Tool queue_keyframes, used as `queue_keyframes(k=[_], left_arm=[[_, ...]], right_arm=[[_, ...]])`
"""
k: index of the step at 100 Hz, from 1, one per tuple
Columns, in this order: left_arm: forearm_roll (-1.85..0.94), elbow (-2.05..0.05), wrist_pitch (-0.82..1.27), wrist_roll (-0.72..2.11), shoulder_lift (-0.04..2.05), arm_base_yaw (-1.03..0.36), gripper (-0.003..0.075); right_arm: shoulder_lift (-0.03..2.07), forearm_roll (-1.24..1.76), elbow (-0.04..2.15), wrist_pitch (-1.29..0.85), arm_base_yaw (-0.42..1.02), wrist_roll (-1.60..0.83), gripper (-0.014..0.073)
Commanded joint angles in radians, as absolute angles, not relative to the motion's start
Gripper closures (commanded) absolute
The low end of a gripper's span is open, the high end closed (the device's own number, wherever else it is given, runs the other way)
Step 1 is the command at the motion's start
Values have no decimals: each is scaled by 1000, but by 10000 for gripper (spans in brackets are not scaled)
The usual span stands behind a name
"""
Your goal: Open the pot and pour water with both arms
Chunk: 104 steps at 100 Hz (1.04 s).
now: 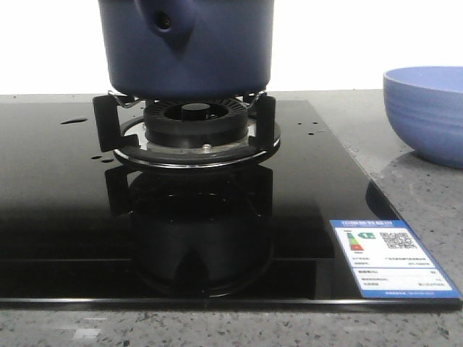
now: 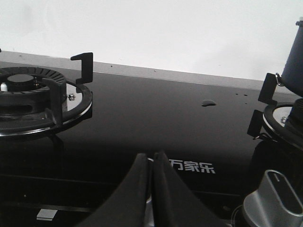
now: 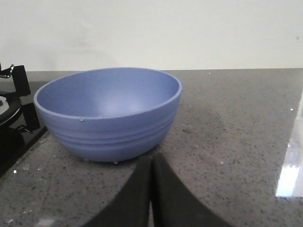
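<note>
While the pot sits on the burner: nothing grips it.
Pot [image 1: 187,47]: on the burner [image 1: 194,123] supports, handle stub toward the camera.
Water [image 1: 74,121]: drops on the glass left of the burner.
Bowl [image 3: 109,111]: on the counter, well right of the burner.
Left gripper [image 2: 152,163]: fingers pressed together, empty.
Right gripper [image 3: 151,165]: fingers pressed together, just before the bowl.

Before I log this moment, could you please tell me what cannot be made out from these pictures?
- Front view: the top of the pot is cut off by the frame edge, so its lid and contents are unseen.
- Front view: the text on the energy label is too small to read.
- Left wrist view: only a sliver of the pot shows at the frame edge.
- Right wrist view: whether the light blue bowl holds water is unclear.
</note>
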<state>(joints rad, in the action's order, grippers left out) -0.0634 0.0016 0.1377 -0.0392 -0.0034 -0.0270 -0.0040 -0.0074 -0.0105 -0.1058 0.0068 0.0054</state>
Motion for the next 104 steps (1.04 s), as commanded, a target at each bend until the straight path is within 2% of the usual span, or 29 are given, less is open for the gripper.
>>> queue_keyframes(k=[1,104], left_arm=[[-62,34,63,-48,-30,-33,739],[-62,34,63,-48,-29,-33,739]], right_arm=[[-26,-18,-36,-72,-14,7,639],[-28,-19,-36,-89,-24,7,639]])
